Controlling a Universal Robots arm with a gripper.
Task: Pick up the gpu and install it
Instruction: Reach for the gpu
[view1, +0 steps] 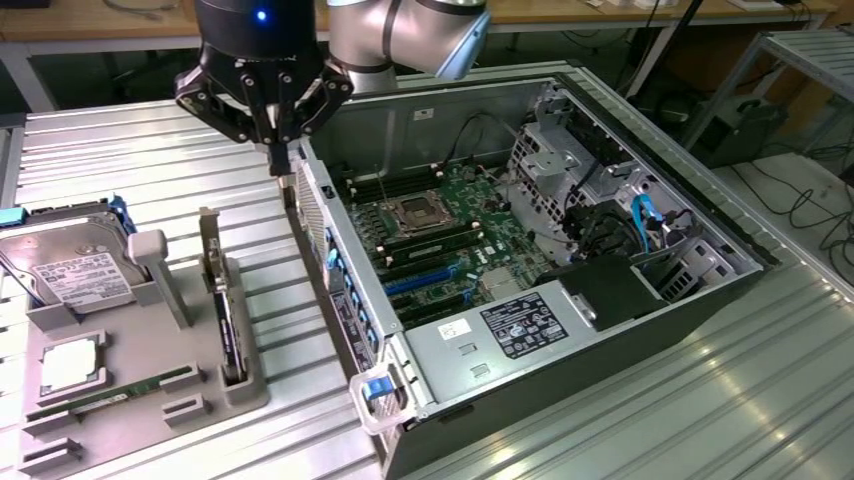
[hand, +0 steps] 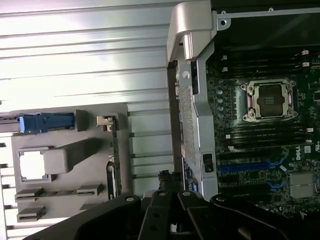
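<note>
Nearest on the ribbed metal bench (view1: 694, 400), at the exterior view's left, lies a grey holder tray (view1: 140, 345). At its near edge is a long narrow green memory stick (view1: 114, 392), and just beyond that a square processor chip (view1: 67, 365).

The gpu (view1: 230, 330) stands on edge in a slot along the tray's right side. It reads as a thin dark strip, and its metal bracket end points to the far side. Nothing grips it. In the wrist view the gpu (hand: 115, 160) shows as the same narrow strip in the tray.

Farther back on the tray, a silver hard drive (view1: 74, 270) with a white label leans in its cradle.

To the right lies the open computer case (view1: 587, 420). Its motherboard (view1: 454, 250) is exposed, with blue expansion slots (view1: 427, 280) nearer and the processor socket (view1: 407, 210) farther.

Farthest, the tool (view1: 280, 170) hangs from the arm beyond the gpu's far end, close to the case's left wall. Its fingers are pressed together and hold nothing. The wrist view shows the tool (hand: 172, 227) beside that wall.
</note>
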